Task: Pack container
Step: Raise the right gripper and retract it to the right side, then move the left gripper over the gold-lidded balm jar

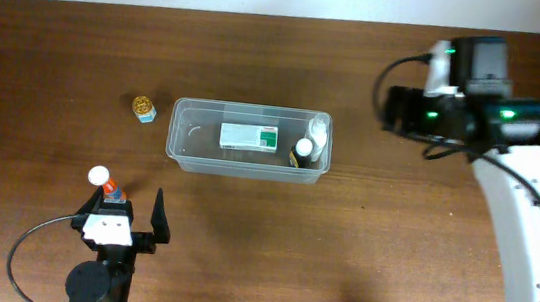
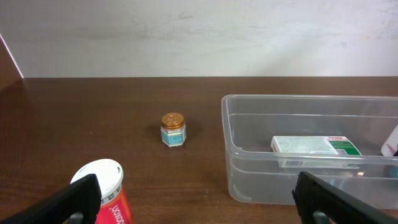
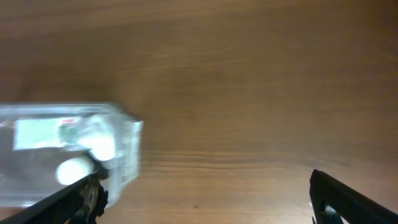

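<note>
Standing wide apart with nothing clamped between them, the fingers of the left gripper (image 2: 199, 208) frame the lower corners of the left wrist view, low over the brown wooden table (image 1: 359, 261) near its front edge. Just inside its left-hand finger a small bottle with a red label and a white cap (image 2: 104, 186) stands upright; whether it touches the finger cannot be told. Farther out from this gripper sits a little jar with a gold lid (image 2: 173, 129), alone on the bare wood and just beside the left end of the container (image 1: 178, 141). The container lies lengthwise in the middle of the table, well apart from both arms. Inside it a white and green box (image 1: 249, 136) lies flat near the middle, and one small bottle with a white cap stands beside a lying white bottle at the right end. The right gripper (image 3: 205, 208) is also spread wide and empty, its dark fingers at the two lower corners of the right wrist view, above the table to the right of the container. That view is blurred, and the container's right end shows at its lower left with the white cap and white bottle pale behind the wall.
</note>
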Motion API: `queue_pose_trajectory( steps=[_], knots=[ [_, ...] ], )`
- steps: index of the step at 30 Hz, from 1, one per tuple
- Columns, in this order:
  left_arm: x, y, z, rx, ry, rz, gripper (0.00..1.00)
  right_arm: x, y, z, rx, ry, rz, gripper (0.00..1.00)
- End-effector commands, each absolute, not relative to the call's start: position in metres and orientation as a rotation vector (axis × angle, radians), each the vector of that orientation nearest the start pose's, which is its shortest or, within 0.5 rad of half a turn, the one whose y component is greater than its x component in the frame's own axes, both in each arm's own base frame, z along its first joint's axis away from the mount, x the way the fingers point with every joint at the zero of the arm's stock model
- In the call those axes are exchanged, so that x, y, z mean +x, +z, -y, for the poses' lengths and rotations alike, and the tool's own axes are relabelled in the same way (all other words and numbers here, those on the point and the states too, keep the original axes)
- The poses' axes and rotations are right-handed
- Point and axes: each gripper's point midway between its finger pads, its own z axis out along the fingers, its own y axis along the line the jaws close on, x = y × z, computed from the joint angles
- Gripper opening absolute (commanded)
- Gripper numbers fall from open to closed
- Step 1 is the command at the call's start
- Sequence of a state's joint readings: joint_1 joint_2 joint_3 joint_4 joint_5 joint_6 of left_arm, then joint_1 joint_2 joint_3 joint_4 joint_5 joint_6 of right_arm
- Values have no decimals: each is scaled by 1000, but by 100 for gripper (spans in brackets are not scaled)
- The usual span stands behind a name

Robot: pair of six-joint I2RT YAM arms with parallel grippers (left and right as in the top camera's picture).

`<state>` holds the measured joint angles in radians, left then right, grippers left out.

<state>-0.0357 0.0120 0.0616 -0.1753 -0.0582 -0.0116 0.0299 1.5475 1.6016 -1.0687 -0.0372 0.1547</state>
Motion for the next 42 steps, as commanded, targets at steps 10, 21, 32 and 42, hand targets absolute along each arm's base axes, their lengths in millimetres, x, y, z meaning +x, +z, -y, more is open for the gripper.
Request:
queue_pose_trajectory(
  steps=[10,21,32,42],
  knots=[
    [242,155,-1,-17,13,-1699,99,373,240,82,500,15,-2551,99],
    [242,155,-1,-17,13,-1699,99,371,240,89,526,8,-2546,98],
    [239,225,-13,-54,87,-1430,99,371,240,89,525,7,-2546,98],
    [250,303,-18,23,192,-1573,100,371,240,89,525,7,-2546,98]
  ],
)
